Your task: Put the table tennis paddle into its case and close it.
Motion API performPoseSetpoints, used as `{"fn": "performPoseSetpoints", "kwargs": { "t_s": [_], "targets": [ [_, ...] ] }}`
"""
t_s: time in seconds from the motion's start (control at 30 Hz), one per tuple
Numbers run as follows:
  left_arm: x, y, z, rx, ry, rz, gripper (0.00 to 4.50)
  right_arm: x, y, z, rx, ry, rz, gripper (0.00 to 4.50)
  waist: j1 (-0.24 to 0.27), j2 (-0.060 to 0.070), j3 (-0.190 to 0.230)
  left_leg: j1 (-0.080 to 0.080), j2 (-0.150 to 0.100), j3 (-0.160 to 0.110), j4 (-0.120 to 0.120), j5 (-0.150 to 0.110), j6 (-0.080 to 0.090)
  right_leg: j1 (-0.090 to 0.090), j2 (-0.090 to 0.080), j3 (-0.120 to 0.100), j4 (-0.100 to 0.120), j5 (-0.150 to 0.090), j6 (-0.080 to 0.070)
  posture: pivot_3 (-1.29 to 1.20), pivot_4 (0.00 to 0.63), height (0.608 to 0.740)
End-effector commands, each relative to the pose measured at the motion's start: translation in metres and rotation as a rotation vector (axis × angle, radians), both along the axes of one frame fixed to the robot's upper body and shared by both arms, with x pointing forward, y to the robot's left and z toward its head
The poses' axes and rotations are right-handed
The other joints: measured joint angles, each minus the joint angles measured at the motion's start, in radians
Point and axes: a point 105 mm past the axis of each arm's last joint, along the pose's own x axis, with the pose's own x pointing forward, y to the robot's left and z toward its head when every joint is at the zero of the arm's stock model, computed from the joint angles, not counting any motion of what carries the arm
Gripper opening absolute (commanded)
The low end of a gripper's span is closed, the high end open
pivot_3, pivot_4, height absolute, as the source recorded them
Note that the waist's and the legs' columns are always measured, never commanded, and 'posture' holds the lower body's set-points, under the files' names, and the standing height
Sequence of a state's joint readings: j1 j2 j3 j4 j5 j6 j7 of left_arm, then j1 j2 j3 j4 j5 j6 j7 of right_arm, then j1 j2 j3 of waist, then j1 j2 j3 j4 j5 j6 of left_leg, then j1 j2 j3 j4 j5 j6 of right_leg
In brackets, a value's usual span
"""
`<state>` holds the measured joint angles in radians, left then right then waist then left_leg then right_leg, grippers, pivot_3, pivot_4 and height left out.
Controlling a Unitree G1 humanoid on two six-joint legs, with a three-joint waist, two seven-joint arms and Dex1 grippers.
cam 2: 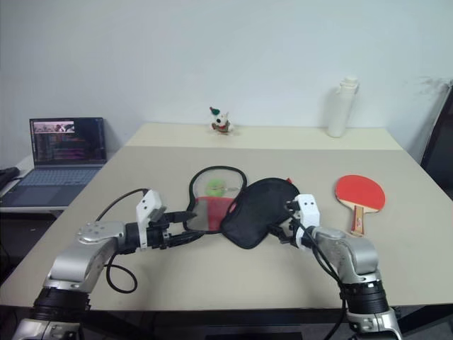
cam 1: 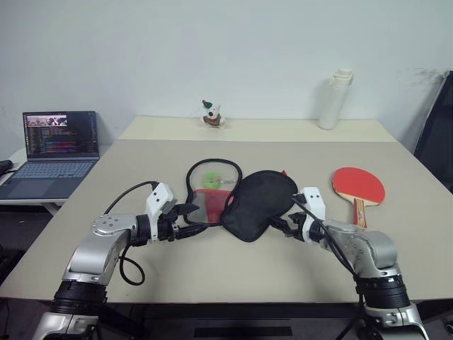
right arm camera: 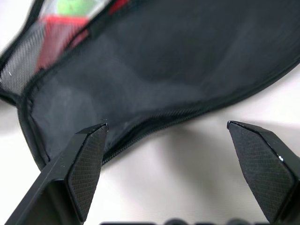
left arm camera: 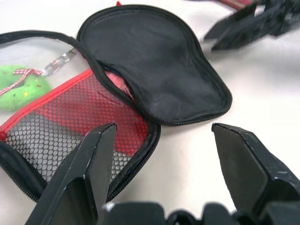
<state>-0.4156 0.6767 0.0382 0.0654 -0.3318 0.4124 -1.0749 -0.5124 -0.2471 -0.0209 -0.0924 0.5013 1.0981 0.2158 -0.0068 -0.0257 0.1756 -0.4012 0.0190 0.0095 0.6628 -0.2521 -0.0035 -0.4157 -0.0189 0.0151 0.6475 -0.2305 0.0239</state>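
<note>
A beige table (cam 1: 212, 283) fills the frame. At its centre lies the case (cam 1: 244, 202), unzipped and spread open, black flap to the right, red mesh half to the left. The left gripper (cam 1: 192, 212), fingers wide apart and empty, sits just left of it. The right gripper (cam 1: 282, 225), also wide and empty, sits just right. The table tennis paddle (cam 1: 358, 187) lies at centre right, apart from both.

Head pair: my two eyes are looking forward and down over the worktop (cam 1: 233, 273), both taking in the same scene.
Left wrist: it is peering close along my left pincer (left arm camera: 161, 136) at the case (left arm camera: 154, 70).
Right wrist: it is hovering nearer still over my right pincer (right arm camera: 166, 126).
Shared: both are catching the case's black flap.
</note>
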Motion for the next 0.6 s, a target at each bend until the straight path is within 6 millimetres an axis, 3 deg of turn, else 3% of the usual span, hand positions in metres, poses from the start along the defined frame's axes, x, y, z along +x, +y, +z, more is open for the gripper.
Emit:
{"fn": "performPoseSetpoints", "kwargs": {
  "t_s": [0.03,0.3,0.4,0.6],
  "targets": [
    [-0.003,0.001,0.018,0.000,-0.071,-0.004,3.51,0.002,0.023,0.010,0.023,-0.037,0.043,4.50,-0.003,0.000,0.000,0.000,0.000,0.000,0.000,0.000,0.000,0.000,0.000,0.000,0.000,0.000,0.000,0.00,0.150,0.740],
    [-0.002,0.001,0.024,-0.009,-0.086,0.006,3.51,-0.005,0.061,0.007,0.018,-0.049,0.148,4.50,-0.017,0.000,0.000,0.000,0.003,0.000,0.000,0.000,0.000,0.000,0.002,0.000,0.001,0.000,0.000,0.00,0.150,0.740],
    [-0.003,0.001,0.025,-0.010,-0.087,0.007,3.56,0.000,0.060,0.006,-0.003,-0.067,0.129,3.88,-0.021,0.000,0.000,0.000,0.003,0.001,0.000,0.000,0.000,-0.001,0.002,0.000,0.001,0.000,0.000,0.00,0.150,0.740],
    [-0.005,-0.004,0.026,-0.001,-0.095,-0.002,3.56,0.009,0.035,0.000,-0.057,-0.061,0.072,1.79,-0.021,0.000,0.000,0.000,0.004,0.001,0.000,0.000,0.000,-0.001,0.002,0.000,0.001,0.000,0.000,0.00,0.150,0.740]
  ]
}}
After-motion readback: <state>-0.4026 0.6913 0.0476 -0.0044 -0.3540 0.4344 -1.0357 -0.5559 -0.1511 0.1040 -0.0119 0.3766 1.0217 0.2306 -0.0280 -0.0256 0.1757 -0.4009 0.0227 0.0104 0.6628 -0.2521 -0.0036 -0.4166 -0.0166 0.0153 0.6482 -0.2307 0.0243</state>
